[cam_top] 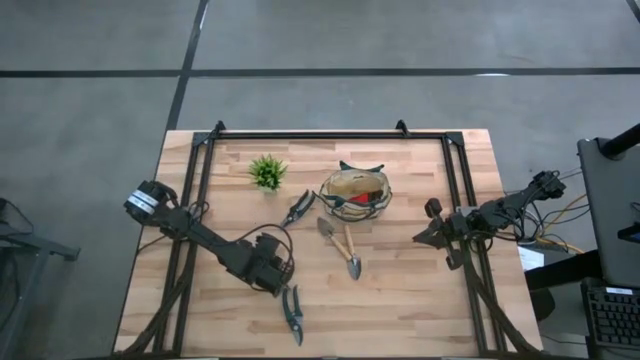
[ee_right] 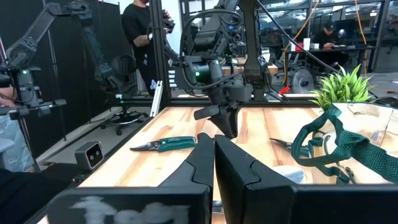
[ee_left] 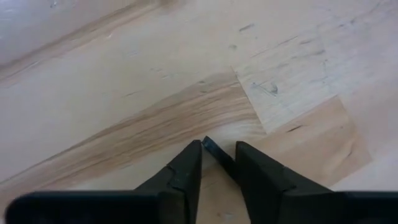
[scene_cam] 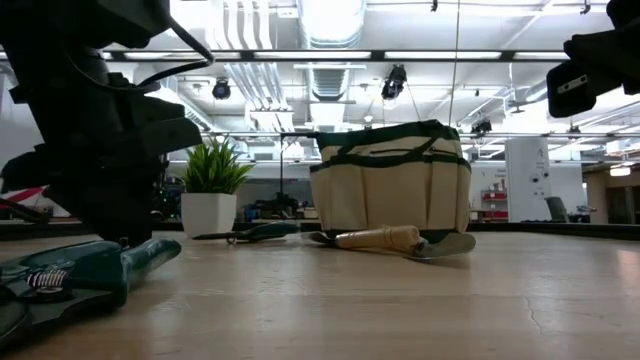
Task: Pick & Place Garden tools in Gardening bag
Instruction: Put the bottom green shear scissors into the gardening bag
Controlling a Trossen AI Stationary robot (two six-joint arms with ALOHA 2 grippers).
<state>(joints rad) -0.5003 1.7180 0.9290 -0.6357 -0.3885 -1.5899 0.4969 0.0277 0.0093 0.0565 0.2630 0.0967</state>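
The left gripper (cam_top: 283, 283) was down low on the near-left part of the desk (cam_top: 400, 310), jaws pointing at the wood. From the left wrist view its jaws were only slightly parted, with a thin dark sliver of something poking out between the fingers (ee_left: 186, 168), but I honestly can't tell what that sliver was or whether it was actually being gripped. One pair of pruning shears (cam_top: 292, 315) lay flat on the desk just past that gripper, toward the near edge; in the low view the green handles (scene_cam: 70, 280) sat right in the foreground.

The gardening bag (cam_top: 355, 190) stood upright around the middle of the desk, toward the far side, with something red showing inside it. The second shears (cam_top: 297, 208) lay just beside the bag on its left, and the two wooden-handled trowels lay side by side just in front of it. The little potted plant (cam_top: 267, 172) sat further left of the bag.

The right gripper (cam_top: 422, 236) hung off at the right side of the desk, well apart from the bag, jaws pressed together with nothing in them.
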